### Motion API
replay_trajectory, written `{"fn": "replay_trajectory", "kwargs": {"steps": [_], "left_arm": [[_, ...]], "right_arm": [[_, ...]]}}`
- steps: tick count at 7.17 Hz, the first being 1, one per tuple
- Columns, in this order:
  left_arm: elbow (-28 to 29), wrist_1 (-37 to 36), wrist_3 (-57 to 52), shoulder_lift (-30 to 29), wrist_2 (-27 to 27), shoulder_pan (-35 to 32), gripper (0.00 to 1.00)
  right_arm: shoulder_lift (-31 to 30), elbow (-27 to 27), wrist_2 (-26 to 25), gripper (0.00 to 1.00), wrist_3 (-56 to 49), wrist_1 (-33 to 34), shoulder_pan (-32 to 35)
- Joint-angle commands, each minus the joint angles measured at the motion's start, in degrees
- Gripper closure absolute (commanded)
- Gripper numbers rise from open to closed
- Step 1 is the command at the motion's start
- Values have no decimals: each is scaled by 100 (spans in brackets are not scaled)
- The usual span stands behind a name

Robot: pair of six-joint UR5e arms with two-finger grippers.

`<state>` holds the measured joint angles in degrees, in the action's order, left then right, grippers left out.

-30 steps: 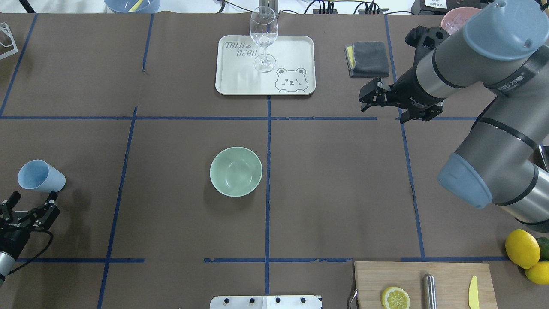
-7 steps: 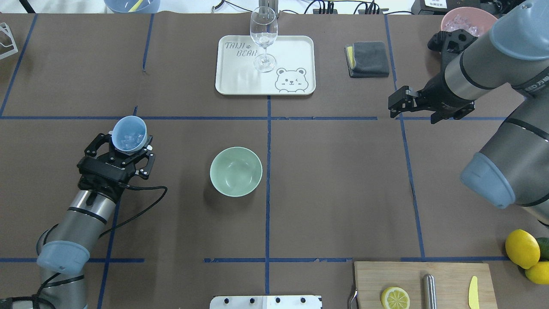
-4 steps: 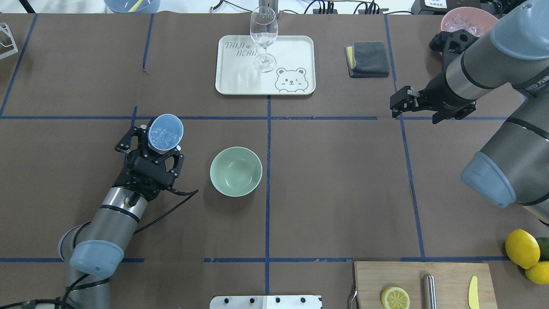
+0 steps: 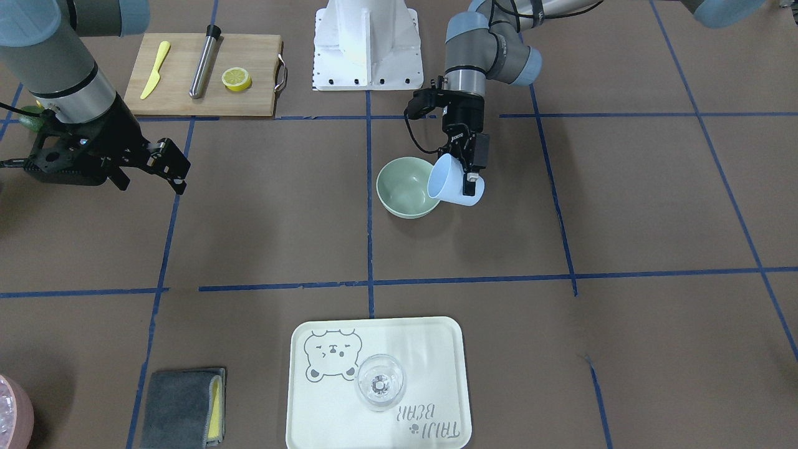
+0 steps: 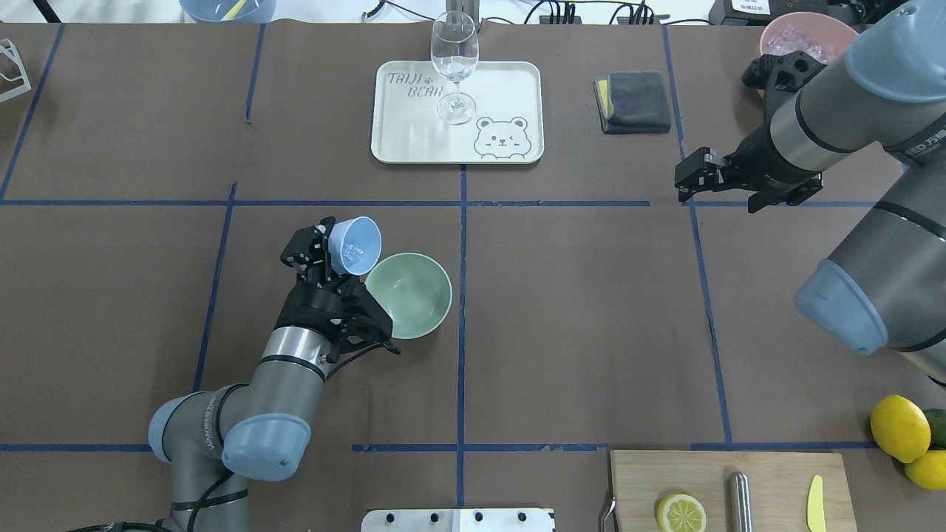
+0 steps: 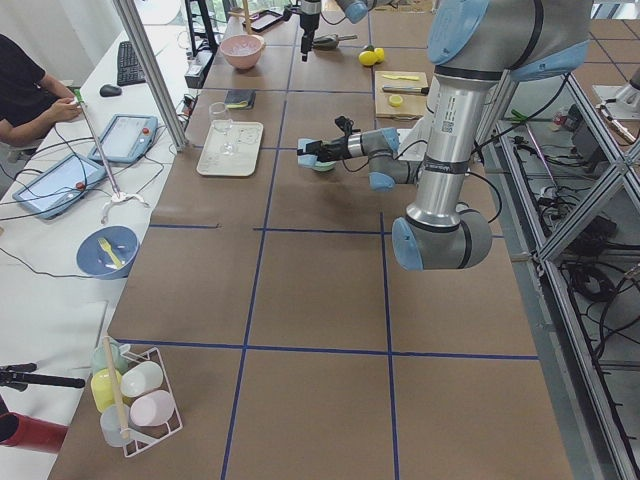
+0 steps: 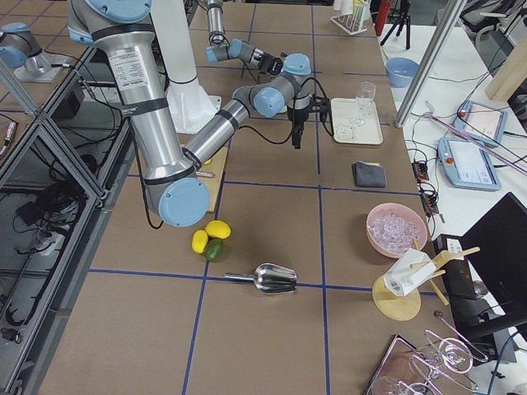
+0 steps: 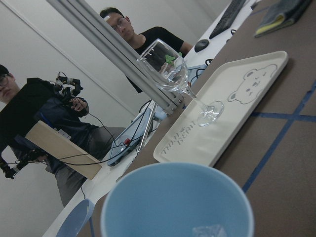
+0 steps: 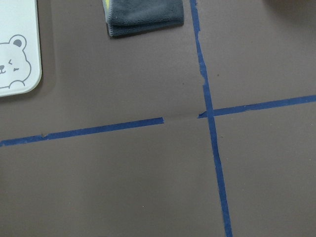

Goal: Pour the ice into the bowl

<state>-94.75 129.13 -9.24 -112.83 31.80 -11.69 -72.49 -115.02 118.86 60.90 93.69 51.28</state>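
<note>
The pale mint-green bowl (image 5: 414, 299) (image 4: 402, 187) stands near the table's middle, and I see nothing inside it. My left gripper (image 5: 330, 256) (image 4: 469, 173) is shut on a light blue cup (image 5: 356, 244) (image 4: 450, 184) (image 8: 177, 202). The cup is tilted with its mouth over the bowl's rim on the robot's left. A few clear cubes of ice (image 5: 352, 256) (image 8: 210, 230) lie low inside the cup. My right gripper (image 5: 689, 177) (image 4: 173, 167) hangs open and holds nothing above the table far to the right.
A white bear tray (image 5: 414, 144) with a wine glass (image 5: 454, 66) stands at the back. A grey cloth (image 5: 634, 101) and a pink bowl of ice (image 5: 794, 35) lie back right. A cutting board (image 5: 728, 491) with a lemon half, and whole lemons (image 5: 900, 427), are front right.
My left arm has picked up the blue cup from the table's left edge, carried it rightward to the bowl and tipped it toward the bowl. The right arm has hardly moved.
</note>
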Motion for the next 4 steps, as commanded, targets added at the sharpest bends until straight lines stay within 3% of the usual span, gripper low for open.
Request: {"fn": "replay_trajectory", "kwargs": {"steps": [1, 3, 4], "left_arm": [[-68, -526, -1405, -54, -50, 18, 100], [-209, -1019, -2219, -55, -244, 53, 100], [-549, -1561, -2561, -63, -261, 79, 100]], "right_arm": [[-2, 14, -3, 0, 1, 0, 5], [41, 93, -29, 0, 10, -9, -13], [42, 119, -47, 0, 19, -17, -13]]}}
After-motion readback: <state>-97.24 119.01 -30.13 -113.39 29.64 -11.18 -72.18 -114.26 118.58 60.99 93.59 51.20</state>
